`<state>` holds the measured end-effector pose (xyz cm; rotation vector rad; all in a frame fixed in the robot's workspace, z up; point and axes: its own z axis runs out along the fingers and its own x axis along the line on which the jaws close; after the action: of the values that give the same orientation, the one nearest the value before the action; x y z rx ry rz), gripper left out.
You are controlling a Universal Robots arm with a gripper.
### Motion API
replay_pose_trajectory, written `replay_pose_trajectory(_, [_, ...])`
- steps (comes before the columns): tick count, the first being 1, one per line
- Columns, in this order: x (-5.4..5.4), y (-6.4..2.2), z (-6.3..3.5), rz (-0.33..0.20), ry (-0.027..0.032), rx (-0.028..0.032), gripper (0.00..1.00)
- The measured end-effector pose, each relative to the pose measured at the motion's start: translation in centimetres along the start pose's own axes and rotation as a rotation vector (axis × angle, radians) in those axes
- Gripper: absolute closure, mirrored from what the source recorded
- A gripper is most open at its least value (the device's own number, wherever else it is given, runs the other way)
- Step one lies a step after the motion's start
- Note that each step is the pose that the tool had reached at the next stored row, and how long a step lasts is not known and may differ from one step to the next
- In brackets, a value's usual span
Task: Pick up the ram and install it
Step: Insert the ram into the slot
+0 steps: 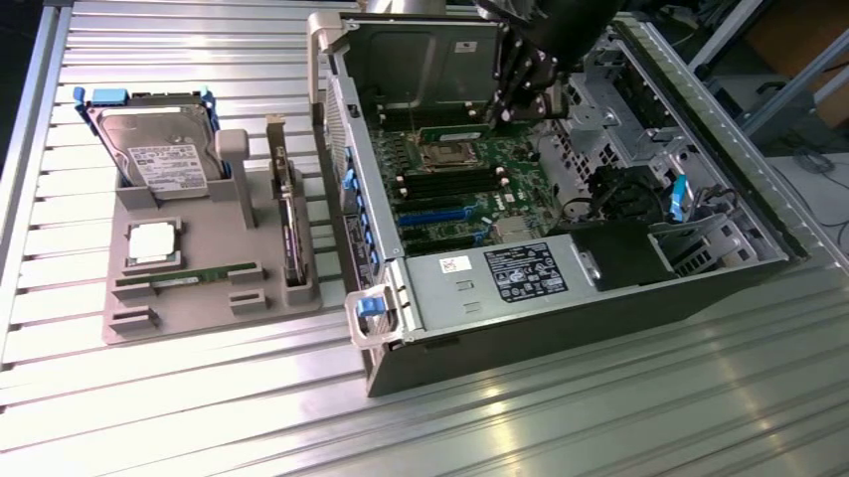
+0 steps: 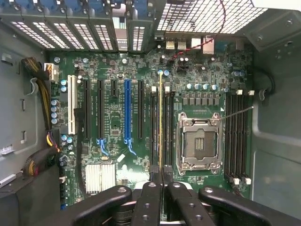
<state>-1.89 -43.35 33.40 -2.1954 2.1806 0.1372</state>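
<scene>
The ram [image 2: 161, 122] appears edge-on in the wrist view as a thin green-gold strip running out from between my fingers. My gripper [image 2: 161, 182] is shut on it. The stick lines up along the black memory slots [image 2: 154, 127] beside the empty processor socket [image 2: 197, 141]; whether it touches a slot I cannot tell. In the exterior view my gripper [image 1: 520, 104] hangs inside the open computer case [image 1: 558, 328], over the motherboard [image 1: 458, 184] near its far end.
On the exterior view's left, a grey parts tray [image 1: 199, 318] holds a hard drive [image 1: 159, 159], a square silver processor chip [image 1: 153, 241], a dark expansion card [image 1: 288, 219] and another green stick [image 1: 186, 275]. Case walls, the drive cage [image 1: 623, 89] and the power supply [image 1: 524, 270] surround the board.
</scene>
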Motion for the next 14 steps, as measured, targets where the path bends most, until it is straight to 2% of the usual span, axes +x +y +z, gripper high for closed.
replay_pose_trajectory(4, [0.02,-0.01,0.24,0.0,-0.0017,0.0001,0.88])
replay_pose_trajectory(14, [0.07,-0.02,0.74,0.0,-0.0016,0.0,0.88])
